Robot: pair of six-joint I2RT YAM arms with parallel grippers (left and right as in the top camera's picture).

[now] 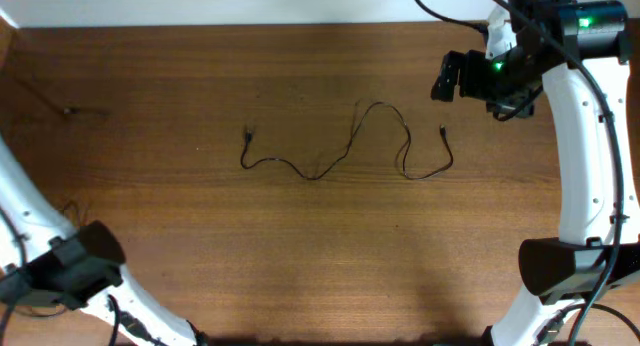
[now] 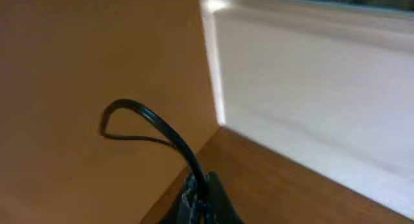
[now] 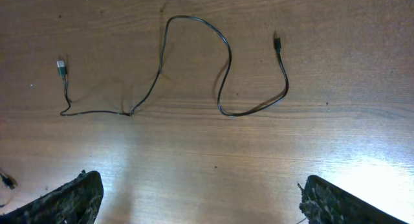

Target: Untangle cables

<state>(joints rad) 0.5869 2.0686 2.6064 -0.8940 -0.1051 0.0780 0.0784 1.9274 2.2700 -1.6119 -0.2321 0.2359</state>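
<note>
One thin black cable (image 1: 380, 105) lies in loose curves across the middle of the wooden table, with a small plug at each end. It also shows whole in the right wrist view (image 3: 195, 18). My right gripper (image 1: 445, 81) hovers above the table's back right, past the cable's right plug. Its fingers are wide open and empty (image 3: 204, 204). My left gripper (image 1: 98, 244) is out of the overhead view, past its left edge, far from that cable. In the left wrist view its jaws (image 2: 202, 201) are shut on a black cable (image 2: 152, 117) that loops up out of them.
A white wall (image 2: 310, 88) runs along the table's back edge (image 1: 250, 26). A small dark plug-like bit (image 1: 72, 111) lies at the far left. The right arm's base (image 1: 560, 266) stands at the front right, with thick black robot wiring (image 1: 605, 116) along it.
</note>
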